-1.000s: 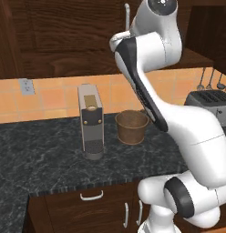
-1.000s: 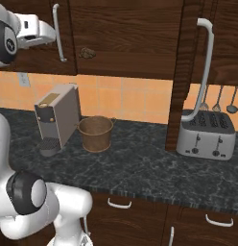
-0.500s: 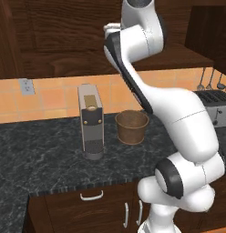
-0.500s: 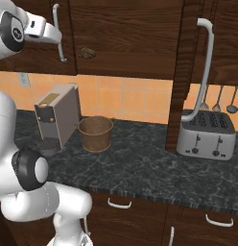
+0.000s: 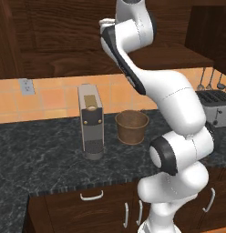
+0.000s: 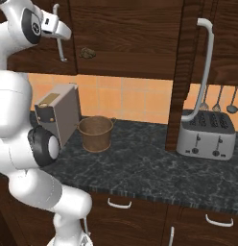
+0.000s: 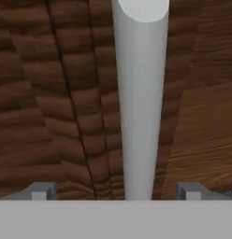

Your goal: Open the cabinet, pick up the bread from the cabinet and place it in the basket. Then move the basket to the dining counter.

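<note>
The dark brown wood-grain wall cabinet [image 6: 125,38] hangs above the black speckled granite counter [image 6: 140,168], with small brown bread [image 6: 87,53] on its shelf. Its silver bar handle [image 7: 139,98] runs between the spread-apart fingers of the white arm's gripper [image 7: 115,191]. Below stand the round woven basket [image 5: 131,127] and grey coffee machine [image 5: 90,120].

The black speckled tabletop [image 5: 46,161] runs along the orange tiled wall. 3 things stand directly on it. A grey coffee machine [image 5: 90,121] stands upright toward the left, and the round brown woven basket [image 5: 131,127] sits just beside it on the right, apart from it. Well apart, further right, stands a silver toaster [image 6: 207,135]. On the cabinet's wooden shelf [image 6: 125,70] lies the small brown bread [image 6: 88,53].
</note>
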You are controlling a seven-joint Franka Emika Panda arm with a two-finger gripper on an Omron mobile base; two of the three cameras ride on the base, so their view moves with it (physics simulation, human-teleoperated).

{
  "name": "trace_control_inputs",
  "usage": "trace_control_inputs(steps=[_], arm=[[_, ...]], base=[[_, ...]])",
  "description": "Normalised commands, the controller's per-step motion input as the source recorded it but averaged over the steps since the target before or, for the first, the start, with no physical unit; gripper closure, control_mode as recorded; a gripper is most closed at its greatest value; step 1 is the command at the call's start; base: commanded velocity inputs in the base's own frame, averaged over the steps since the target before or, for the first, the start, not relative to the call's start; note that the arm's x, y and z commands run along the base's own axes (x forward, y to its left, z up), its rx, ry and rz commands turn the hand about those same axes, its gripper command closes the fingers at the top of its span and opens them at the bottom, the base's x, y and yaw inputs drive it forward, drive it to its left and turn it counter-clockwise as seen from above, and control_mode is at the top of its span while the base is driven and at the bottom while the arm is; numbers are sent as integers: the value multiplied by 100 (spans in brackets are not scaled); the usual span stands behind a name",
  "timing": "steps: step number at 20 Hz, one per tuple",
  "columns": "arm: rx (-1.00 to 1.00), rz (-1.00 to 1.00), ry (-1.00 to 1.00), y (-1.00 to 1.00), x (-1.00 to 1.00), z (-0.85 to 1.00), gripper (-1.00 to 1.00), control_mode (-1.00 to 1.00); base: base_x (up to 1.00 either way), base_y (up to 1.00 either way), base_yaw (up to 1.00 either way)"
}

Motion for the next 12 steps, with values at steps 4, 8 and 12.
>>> trace_control_inputs(steps=[4, 8, 12], arm=[[0, 4, 0, 0, 58, 0, -100, -100], [0, 6, -7, -11, 51, -5, -100, -100], [0, 12, -16, -45, 34, -12, -100, -100]], base=[[0, 0, 0], [0, 0, 0], [0, 0, 0]])
